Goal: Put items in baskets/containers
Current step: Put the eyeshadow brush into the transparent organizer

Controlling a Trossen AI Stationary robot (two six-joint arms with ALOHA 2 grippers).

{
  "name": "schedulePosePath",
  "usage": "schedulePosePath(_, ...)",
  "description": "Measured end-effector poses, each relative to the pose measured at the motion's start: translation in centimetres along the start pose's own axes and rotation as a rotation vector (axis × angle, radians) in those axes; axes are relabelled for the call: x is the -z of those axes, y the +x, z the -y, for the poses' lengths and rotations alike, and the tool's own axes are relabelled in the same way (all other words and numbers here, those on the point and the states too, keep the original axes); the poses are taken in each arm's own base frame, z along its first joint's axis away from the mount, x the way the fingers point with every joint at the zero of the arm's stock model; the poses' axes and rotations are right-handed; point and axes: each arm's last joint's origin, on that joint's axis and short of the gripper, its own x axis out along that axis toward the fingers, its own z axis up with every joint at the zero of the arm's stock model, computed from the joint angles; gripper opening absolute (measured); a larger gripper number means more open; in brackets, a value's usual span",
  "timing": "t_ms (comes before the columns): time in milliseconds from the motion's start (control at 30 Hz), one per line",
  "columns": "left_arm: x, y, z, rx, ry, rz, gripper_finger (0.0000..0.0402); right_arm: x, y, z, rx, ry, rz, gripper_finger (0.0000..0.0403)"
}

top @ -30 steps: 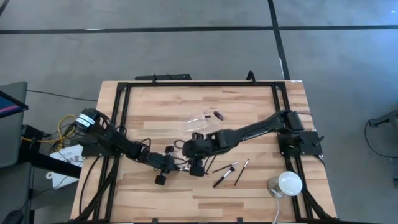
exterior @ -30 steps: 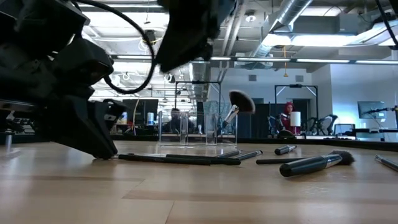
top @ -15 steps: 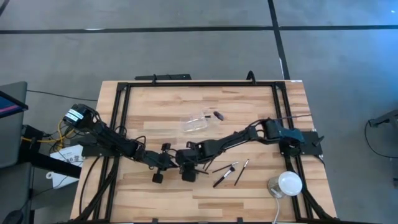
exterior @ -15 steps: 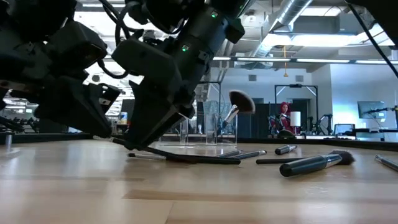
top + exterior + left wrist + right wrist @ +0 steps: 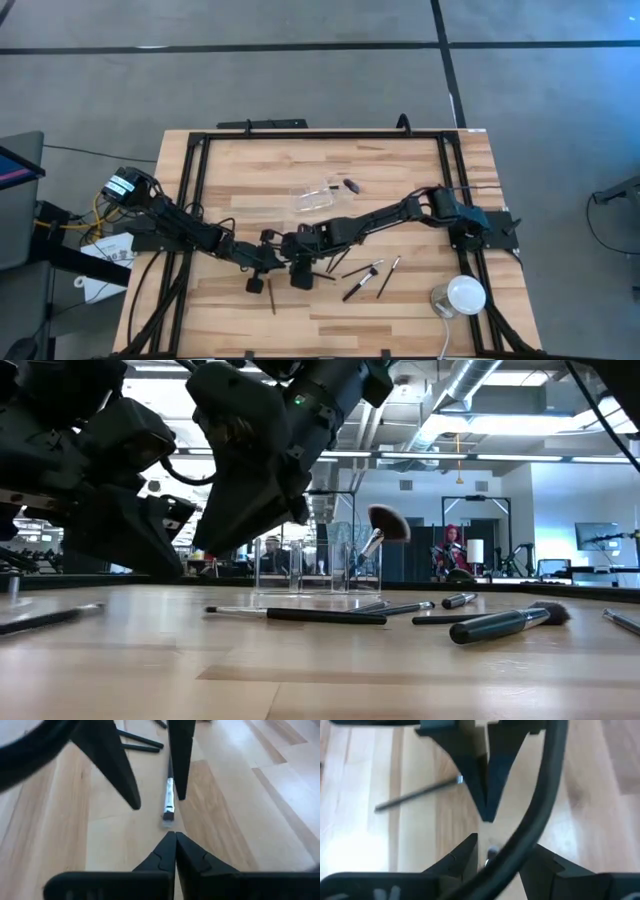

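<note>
Slim dark-handled makeup brushes (image 5: 358,280) were scattered on the pale wooden plank table (image 5: 400,170) near a clear oblong plastic container (image 5: 314,196). The left gripper (image 5: 262,270) was seen with fingers pressed together, empty; the right gripper (image 5: 302,275) was spread apart just beside it.

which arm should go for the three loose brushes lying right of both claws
Right, most likely. The right claw is open and sits just beside the loose brushes. The left claw is shut and farther from them, with the right claw in between.
</note>
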Motion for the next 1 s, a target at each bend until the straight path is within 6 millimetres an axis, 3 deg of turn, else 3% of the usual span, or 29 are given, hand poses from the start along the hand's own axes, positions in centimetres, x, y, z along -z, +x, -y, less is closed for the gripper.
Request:
schedulePosePath(233, 0.9, -0.5, 0.7, 0.227, 0.045, -0.04, 0.0077, 0.5, 0.1, -0.7, -0.007, 0.004, -0.031, 0.0118)
schedulePosePath(400, 1.6, -2.2, 2.2, 0.336, 0.117, -0.094, 0.0117, 0.5, 0.1, -0.8, -0.021, 0.005, -0.039, 0.0118)
schedulePosePath(700, 1.9, -5.7, 3.7, 0.342, 0.233, -0.191, 0.0114, 0.4, 0.1, -0.6, -0.032, 0.012, -0.03, 0.0118)
schedulePosePath(1000, 4.0, -4.2, 4.0, 0.294, 0.239, -0.32, 0.011, 0.4, 0.1, -0.5, -0.03, 0.071, -0.03, 0.0118)
